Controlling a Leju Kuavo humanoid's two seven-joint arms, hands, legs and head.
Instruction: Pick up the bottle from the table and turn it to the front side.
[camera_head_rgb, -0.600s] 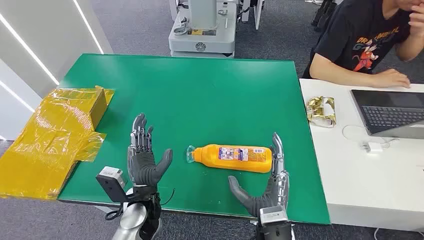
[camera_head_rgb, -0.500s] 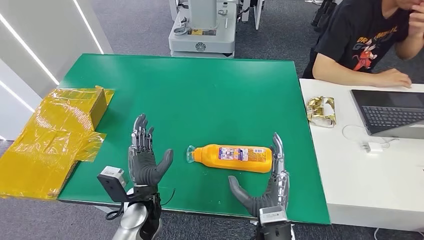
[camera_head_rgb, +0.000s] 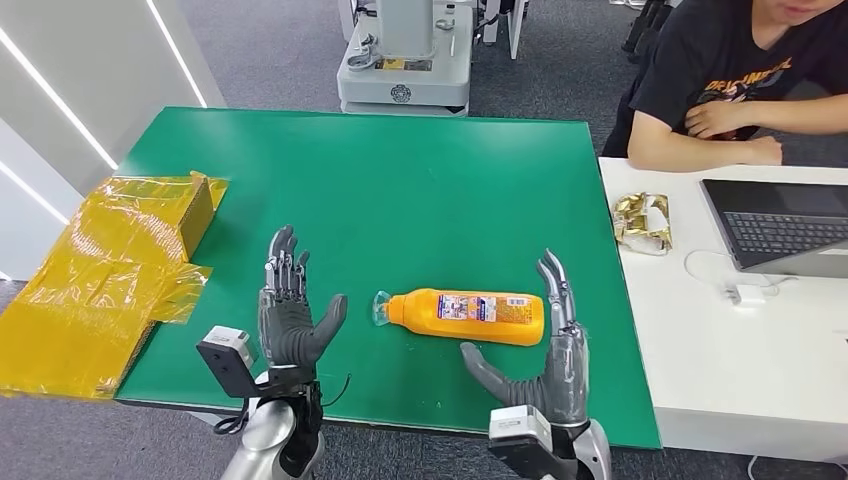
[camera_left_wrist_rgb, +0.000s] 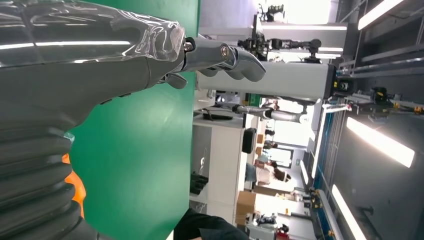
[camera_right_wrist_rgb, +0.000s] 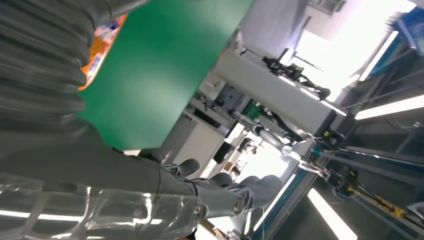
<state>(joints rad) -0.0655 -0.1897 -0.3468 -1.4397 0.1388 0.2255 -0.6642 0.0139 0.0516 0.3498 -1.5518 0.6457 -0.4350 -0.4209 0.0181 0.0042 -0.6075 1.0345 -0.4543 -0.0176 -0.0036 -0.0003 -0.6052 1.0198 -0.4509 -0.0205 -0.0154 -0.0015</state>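
Our right robot hand stands open at the near edge of the counter, fingers spread and pointing away from us, thumb stretched toward the middle, holding nothing. The bottle lies on its side just beyond that thumb, its broad base well below the upright fingers; they do not touch. Our left robot hand is open too, fingers raised and empty, with the bottle's clear cap pointing at it from just past its thumb.

We judge that the grasp has not begun. The bottle is round and lies flat, so a push from one side alone could roll it off toward the far side of the counter. Closing on the slim cap end instead of the body could let it slip or swing.

Beyond the left robot hand, yellow wrapping hangs over the counter's edge. Beyond the right one stands a white desk with a laptop, and a person sits there.

The head view gives both hands and the whole bottle. The left wrist view gives an orange sliver of the bottle beside the ribbed cover; the right wrist view shows a piece of its label.
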